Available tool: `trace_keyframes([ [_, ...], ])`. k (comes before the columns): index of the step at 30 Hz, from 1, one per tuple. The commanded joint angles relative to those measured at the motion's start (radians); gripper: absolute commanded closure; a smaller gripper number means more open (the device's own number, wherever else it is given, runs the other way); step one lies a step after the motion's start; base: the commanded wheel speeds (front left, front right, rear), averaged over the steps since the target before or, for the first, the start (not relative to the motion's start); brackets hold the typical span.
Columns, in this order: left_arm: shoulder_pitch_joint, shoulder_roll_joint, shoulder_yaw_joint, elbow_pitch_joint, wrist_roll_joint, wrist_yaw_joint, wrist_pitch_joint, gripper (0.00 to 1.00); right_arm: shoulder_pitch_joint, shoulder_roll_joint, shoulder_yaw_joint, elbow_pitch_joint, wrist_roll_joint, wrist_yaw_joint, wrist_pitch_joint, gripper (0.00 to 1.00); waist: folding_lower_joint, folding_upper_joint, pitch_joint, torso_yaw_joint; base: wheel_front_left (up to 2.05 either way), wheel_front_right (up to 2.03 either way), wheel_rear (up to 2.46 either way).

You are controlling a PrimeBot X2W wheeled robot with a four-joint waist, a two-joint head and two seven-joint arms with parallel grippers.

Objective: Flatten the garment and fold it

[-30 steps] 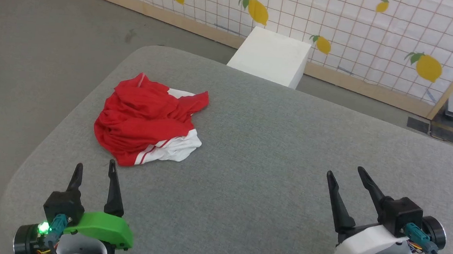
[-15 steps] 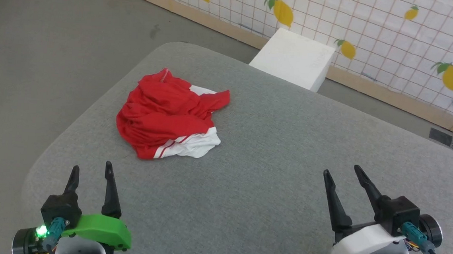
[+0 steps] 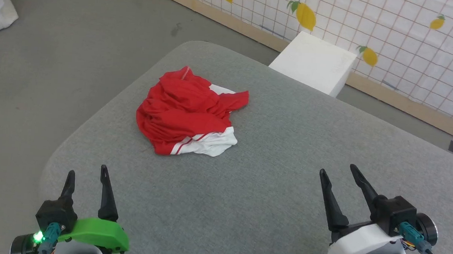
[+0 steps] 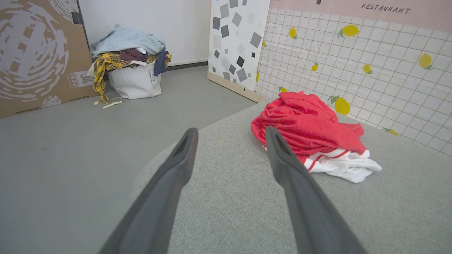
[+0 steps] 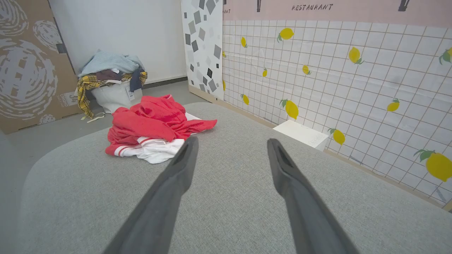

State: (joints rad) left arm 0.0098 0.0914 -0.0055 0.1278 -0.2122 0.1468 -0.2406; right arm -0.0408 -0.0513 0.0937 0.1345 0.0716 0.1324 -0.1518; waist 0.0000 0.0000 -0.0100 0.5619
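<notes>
Garment (image 3: 183, 112) untouched; both end effectors (image 3: 87, 169) (image 3: 337, 169) spread, empty.

The grey bench (image 3: 268, 209) is taken from above by the head camera, tilted forward and down. Close and low over its near side, each wrist camera is pointed out between its own parted jaws. The garment (image 3: 187, 114), the lemon-tiled wall (image 3: 396, 31) and the heaped laundry bag (image 4: 136, 83) are shared by both wrist views.

Staged test room — printed lemon-tile backdrop (image 5: 335, 70), propped cardboard sheet (image 4: 35, 53)
</notes>
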Motion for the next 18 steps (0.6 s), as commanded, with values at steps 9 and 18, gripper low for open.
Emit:
trace_keyframes([
  [9, 0.019, -0.001, 0.008, 0.002, -0.020, 0.018, -0.021, 0.00, -0.020, 0.001, 0.005, 0.010, 0.008, -0.002, -0.017, 0.00, 0.0000, 0.0000, 0.003, 0.027, 0.00, 0.00, 0.00],
  [18, -0.101, -0.008, 0.032, 0.036, -0.105, -0.001, 0.008, 0.00, -0.034, 0.001, 0.012, -0.007, -0.013, -0.002, 0.000, 0.00, 0.0000, 0.0000, 0.051, -0.005, 0.00, 0.00, 0.00],
])
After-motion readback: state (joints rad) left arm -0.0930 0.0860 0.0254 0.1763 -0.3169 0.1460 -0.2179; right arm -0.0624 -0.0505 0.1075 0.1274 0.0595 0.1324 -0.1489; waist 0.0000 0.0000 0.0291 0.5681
